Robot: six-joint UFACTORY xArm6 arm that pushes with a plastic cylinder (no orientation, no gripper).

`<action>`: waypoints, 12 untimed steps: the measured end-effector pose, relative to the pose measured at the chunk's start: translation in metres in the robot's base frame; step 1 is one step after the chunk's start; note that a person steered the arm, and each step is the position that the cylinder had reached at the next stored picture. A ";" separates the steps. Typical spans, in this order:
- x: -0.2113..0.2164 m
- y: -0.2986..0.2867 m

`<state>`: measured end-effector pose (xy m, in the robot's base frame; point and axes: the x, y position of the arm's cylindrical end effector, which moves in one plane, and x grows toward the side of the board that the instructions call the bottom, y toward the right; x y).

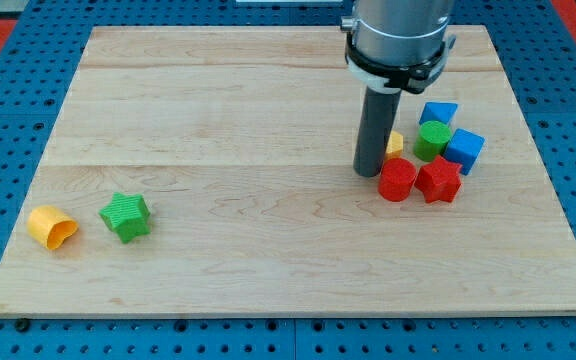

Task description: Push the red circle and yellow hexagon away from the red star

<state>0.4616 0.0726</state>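
No jaws were fitted; the arm ended in a straight dark rod, nothing was held. My tip (369, 174) was seen resting on the pale wooden desk (218, 100), just left of the cluster at the view's right.

Red circle plastic block (397, 180) was found just right of the tip, near-touching, and pressed against the red star plastic block (439, 181) on its right. Yellow hexagon plastic block (395, 144) was mostly hidden behind the rod, above the red circle. Green cylinder-like block (432, 140), blue block (439, 112) and blue cube (464, 150) were packed around the star's top.

Far left: yellow cylinder-like block (52, 228) and green star block (126, 217), well apart from everything.

Risks judged:
- Tip was on the wrong side; a rightward push would jam the circle into the star.
- Tight packing: star could be dragged along, no separation gained.
- Hexagon occluded; contact angle could be misjudged, green or blue neighbours knocked.
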 end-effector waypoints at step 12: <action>0.065 0.048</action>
